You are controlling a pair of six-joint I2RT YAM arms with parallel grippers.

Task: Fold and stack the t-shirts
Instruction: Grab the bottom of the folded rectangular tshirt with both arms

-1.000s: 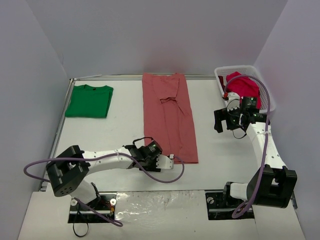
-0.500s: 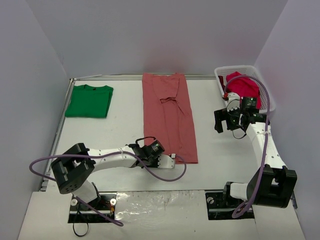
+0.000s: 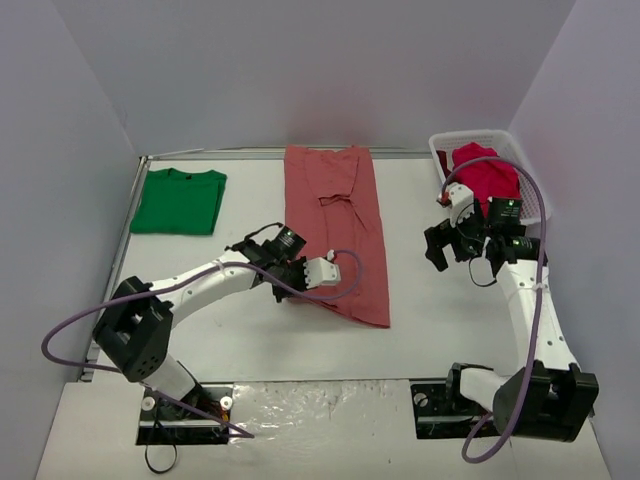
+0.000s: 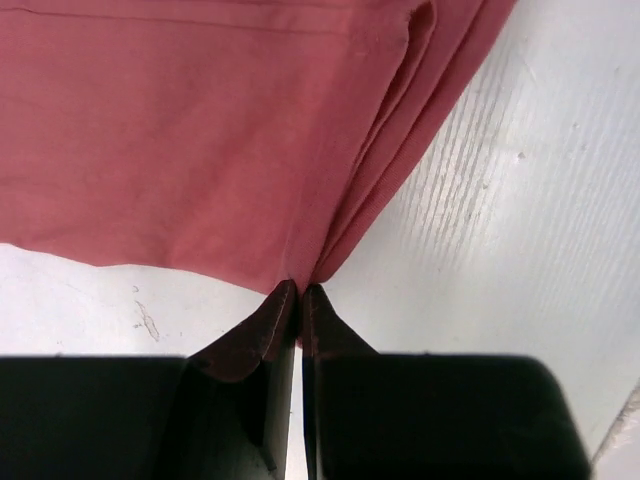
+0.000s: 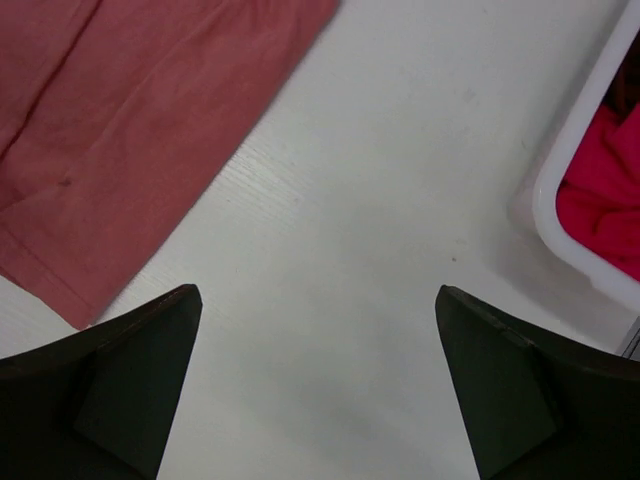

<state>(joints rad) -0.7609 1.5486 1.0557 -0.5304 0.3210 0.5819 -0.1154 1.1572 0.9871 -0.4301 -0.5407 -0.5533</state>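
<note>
The pink t-shirt (image 3: 335, 200) lay as a long folded strip down the middle of the table (image 3: 230, 270), its far end at the upper edge of the top view. The left gripper (image 3: 330, 272) had its jaws pressed fully together on the bottom-left corner of that strip; in the left wrist view several layers of cloth fanned out from the pinch. The bottom hem ran slantwise from the grip down to the lower-right corner, which rested on the table.

The cloth looked thin, light and limp. It would likely sag and drag rather than hold a shape, and the stacked layers could slide apart if held by one corner alone. A grip at both bottom corners, through all layers, seemed the safer hold.

The right gripper (image 3: 452, 248) hung over bare table right of centre, between the strip and the basket (image 3: 520, 150). Its jaws were spread wide and held nothing.

A green t-shirt (image 3: 178, 201) sat folded at the upper left. A crimson t-shirt (image 3: 488, 175) was heaped in the basket at the upper right.

How many layers the left jaws actually held could not be told, since the tips hid the pinch. The arm and cable covered part of the strip's left edge. Whether more than one shirt lay in the basket was unclear.
</note>
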